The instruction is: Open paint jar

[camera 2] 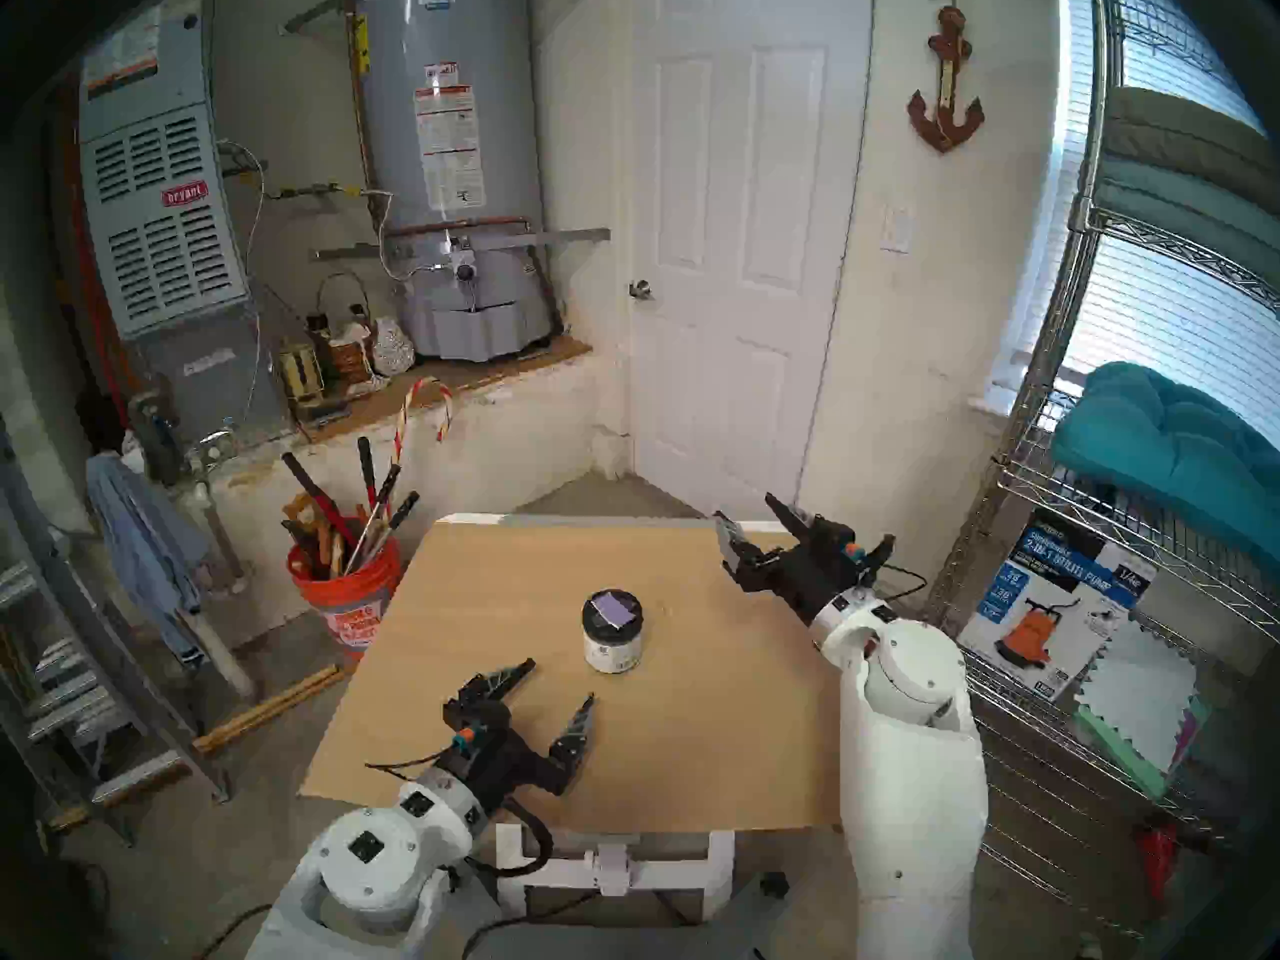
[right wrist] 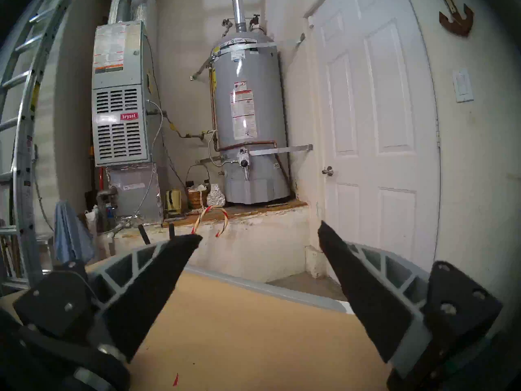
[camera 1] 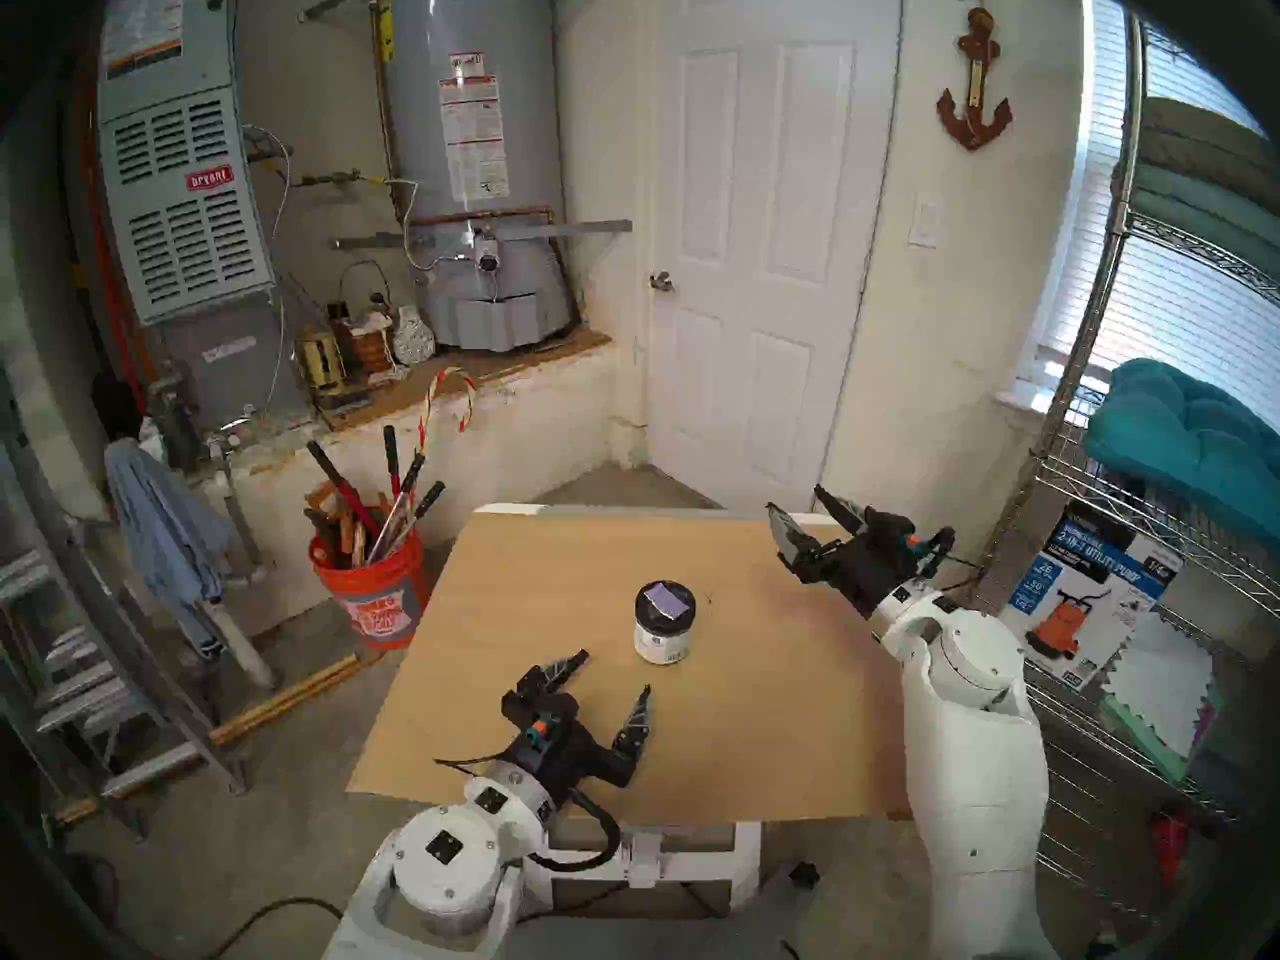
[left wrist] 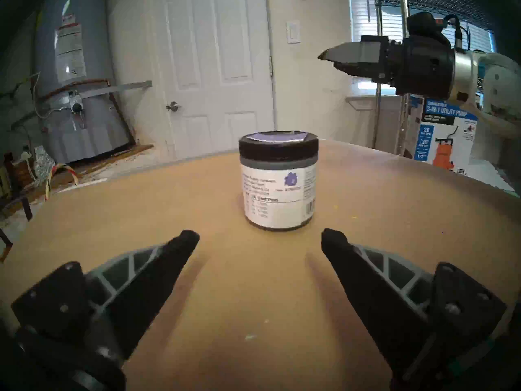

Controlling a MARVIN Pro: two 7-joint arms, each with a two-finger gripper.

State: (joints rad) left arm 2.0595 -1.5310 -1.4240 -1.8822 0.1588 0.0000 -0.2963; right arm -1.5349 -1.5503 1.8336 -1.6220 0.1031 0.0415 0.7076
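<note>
from the head's left eye, the paint jar stands upright near the middle of the tan, matte table, a squat cylinder with a white paper label and a black round lid bearing a lilac rectangular patch. the left gripper lies near the jar on its near side, apart from it, its black ribbed fingers spread wide with nothing between them. the right gripper hangs well apart from the jar toward the table's far right corner, fingers also spread and empty. beyond the jar's left stands an orange plastic bucket bristling with long-handled tools.

the head's right eye gives nearly the same: jar upright, left gripper near it and splayed, right gripper off toward the far right corner.

the left wrist view faces the jar head on, just ahead of the gap between the two wedge-shaped fingers, which do not touch it. the lid's side is finely ridged; a dark band shows under it; the label's print is too blurred to read, save a small lilac blot. the right gripper shows side-on above and right of the jar, so its spread cannot be judged here.

the right wrist view misses the jar altogether; its own fingers stand parted over bare table edge, with a smooth grey water heater behind.
</note>
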